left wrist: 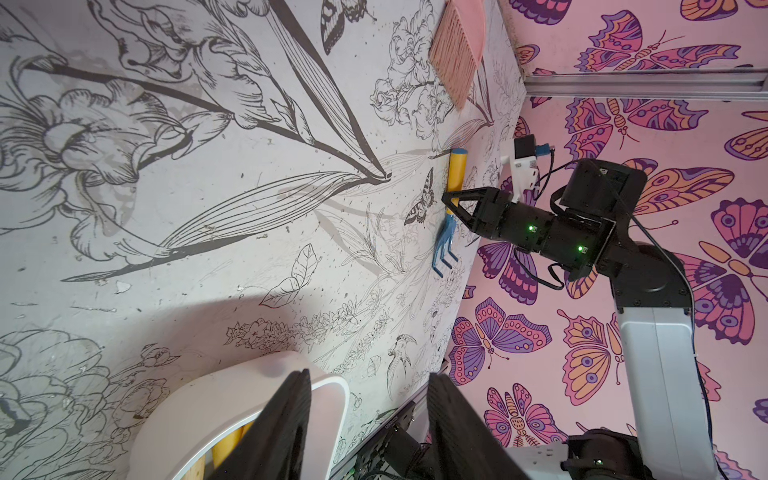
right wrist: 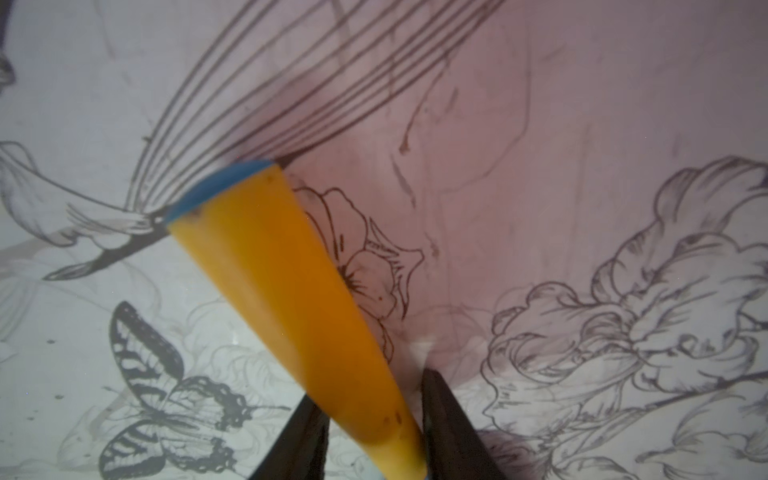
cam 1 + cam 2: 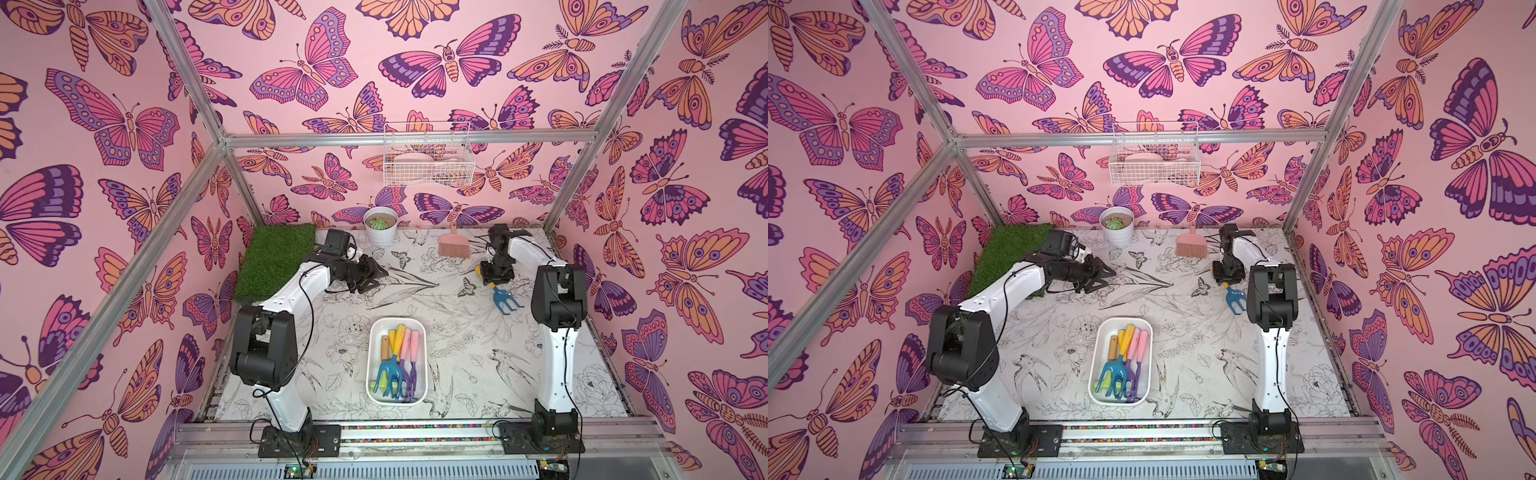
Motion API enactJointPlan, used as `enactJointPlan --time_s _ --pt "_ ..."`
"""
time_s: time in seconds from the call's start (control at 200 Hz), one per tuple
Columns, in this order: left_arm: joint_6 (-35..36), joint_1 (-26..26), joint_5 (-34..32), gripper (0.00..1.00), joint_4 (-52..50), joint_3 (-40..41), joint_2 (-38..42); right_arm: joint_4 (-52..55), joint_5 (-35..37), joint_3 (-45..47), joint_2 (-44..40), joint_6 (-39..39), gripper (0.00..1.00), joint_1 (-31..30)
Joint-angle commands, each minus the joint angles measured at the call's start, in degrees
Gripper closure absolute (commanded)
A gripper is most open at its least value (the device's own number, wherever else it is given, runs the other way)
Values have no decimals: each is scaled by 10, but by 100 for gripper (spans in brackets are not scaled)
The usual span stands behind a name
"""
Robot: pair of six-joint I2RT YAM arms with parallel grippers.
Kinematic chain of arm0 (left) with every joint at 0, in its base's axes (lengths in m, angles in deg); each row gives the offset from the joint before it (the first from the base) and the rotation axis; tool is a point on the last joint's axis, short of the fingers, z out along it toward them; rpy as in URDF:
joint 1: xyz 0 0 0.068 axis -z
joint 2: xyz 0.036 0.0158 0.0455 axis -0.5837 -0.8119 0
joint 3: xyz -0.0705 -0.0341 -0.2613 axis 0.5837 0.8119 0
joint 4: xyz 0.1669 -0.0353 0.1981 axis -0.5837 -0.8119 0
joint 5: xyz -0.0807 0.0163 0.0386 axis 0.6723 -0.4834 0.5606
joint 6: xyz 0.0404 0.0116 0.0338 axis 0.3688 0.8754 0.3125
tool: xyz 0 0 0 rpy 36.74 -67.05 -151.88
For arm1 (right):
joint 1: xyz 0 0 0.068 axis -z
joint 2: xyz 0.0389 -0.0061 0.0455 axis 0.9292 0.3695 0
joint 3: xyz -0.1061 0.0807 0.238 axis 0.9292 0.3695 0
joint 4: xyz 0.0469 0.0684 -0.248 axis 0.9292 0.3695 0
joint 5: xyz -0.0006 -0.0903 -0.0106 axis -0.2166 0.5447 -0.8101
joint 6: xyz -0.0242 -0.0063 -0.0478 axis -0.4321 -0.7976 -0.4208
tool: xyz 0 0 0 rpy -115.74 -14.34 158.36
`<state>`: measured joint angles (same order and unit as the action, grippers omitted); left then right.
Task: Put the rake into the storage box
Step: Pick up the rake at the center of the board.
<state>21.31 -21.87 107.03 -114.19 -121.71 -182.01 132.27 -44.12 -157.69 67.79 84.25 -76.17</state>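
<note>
Rake [image 3: 505, 301] pinched by right gripper [image 1: 451, 204], lying on table [image 3: 461, 357]; storage box [image 3: 372, 357] apart

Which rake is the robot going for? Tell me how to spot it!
On the flower-printed table, look right, near the pink brush. The rake lies between the fingers of the right gripper. Yellow handle, blue prongs, and unlike the other tools it lies outside the storage box.
</note>
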Motion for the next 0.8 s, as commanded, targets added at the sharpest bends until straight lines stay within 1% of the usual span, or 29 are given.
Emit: enactJointPlan --time_s 0.0,0.255,0.396,0.571,0.796 --pt "9 -1 -7 49 -5 16 24 10 1 25 -15 38 68 -1" --pt "9 19 -35 49 -5 41 59 1 -10 52 -43 96 83 -9" --pt "9 37 -49 49 -6 53 72 0 -9 67 -66 126 100 -14" --pt "12 59 -68 49 -8 60 86 -4 -26 94 -114 148 100 -14" --pt "19 82 -97 49 -15 67 101 -4 -73 132 -186 174 100 -22"
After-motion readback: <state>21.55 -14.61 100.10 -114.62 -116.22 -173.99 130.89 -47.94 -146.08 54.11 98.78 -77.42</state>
